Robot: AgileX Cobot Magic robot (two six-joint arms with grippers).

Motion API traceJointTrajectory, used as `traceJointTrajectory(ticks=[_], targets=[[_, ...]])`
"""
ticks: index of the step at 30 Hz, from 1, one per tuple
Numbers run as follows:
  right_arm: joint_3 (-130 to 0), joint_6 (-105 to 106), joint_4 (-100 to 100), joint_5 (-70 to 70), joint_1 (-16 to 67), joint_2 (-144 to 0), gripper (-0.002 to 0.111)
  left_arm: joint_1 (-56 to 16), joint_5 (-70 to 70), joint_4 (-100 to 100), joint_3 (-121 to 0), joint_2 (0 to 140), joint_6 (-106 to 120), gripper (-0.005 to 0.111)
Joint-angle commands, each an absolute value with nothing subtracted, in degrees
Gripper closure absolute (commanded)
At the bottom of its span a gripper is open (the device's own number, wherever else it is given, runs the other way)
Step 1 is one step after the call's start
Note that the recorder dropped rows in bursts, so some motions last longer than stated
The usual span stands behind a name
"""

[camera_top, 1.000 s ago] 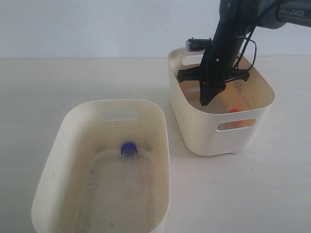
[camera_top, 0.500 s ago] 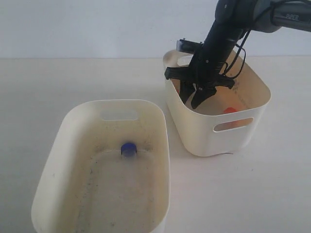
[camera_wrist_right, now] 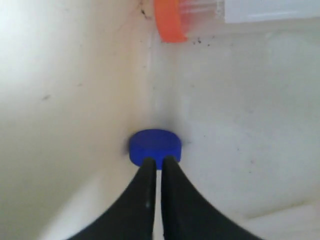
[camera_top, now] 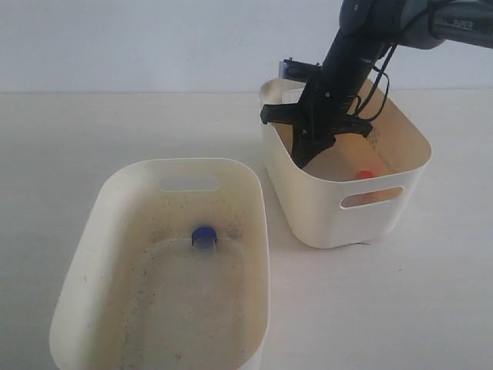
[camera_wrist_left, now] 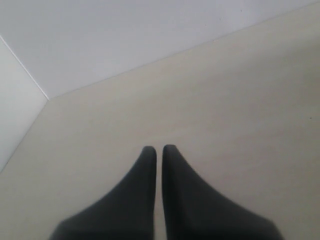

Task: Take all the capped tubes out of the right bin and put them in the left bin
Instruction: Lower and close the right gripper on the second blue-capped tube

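Blue-capped tube (camera_wrist_right: pixel 155 147) hugs right bin (camera_wrist_right: pixel 75 75) wall, orange-capped tube (camera_wrist_right: pixel 170 20) near.

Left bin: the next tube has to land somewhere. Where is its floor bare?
Bare floor runs from the lone blue-capped tube, by the handle-side wall, to the near end of the left bin. The right bin is crowded: right gripper, another blue cap, orange-capped tube.

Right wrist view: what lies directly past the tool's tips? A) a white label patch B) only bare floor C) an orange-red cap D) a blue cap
D: a blue cap sits just beyond the tips of the right tool, by the wall of the right bin; the orange-red cap lies farther off.
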State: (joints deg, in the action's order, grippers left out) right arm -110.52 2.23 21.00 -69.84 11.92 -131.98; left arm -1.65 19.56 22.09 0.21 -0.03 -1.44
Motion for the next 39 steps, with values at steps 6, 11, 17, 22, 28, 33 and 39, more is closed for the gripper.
traceJointTrajectory(ticks=[6, 11, 17, 22, 28, 33, 39], targets=[[-111.41, 3.27, 18.59, -69.96, 11.97, -127.77, 0.105, -1.89, 19.36, 21.93, 0.00, 0.00, -1.98, 0.102], [-111.41, 2.72, 13.13, -69.96, 11.86, -127.77, 0.106, -1.89, 19.36, 21.93, 0.00, 0.00, -1.98, 0.102], [-111.41, 2.45, 12.82, -69.96, 10.32, -128.27, 0.106, -1.89, 19.36, 21.93, 0.00, 0.00, -1.98, 0.102], [-111.26, 3.45, 15.21, -69.96, 10.37, -130.87, 0.106, -1.89, 19.36, 21.93, 0.00, 0.00, -1.98, 0.102], [-111.26, 3.88, 16.21, -69.96, 10.46, -132.08, 0.097, -1.89, 19.36, 21.93, 0.00, 0.00, -1.98, 0.102], [-111.26, 3.88, 16.86, -69.96, 10.46, -132.08, 0.061, -1.89, 19.36, 21.93, 0.00, 0.00, -1.98, 0.102], [-111.26, 3.78, 17.69, -69.86, 10.46, -133.16, 0.060, -1.89, 19.36, 21.93, 0.00, 0.00, -1.98, 0.102]])
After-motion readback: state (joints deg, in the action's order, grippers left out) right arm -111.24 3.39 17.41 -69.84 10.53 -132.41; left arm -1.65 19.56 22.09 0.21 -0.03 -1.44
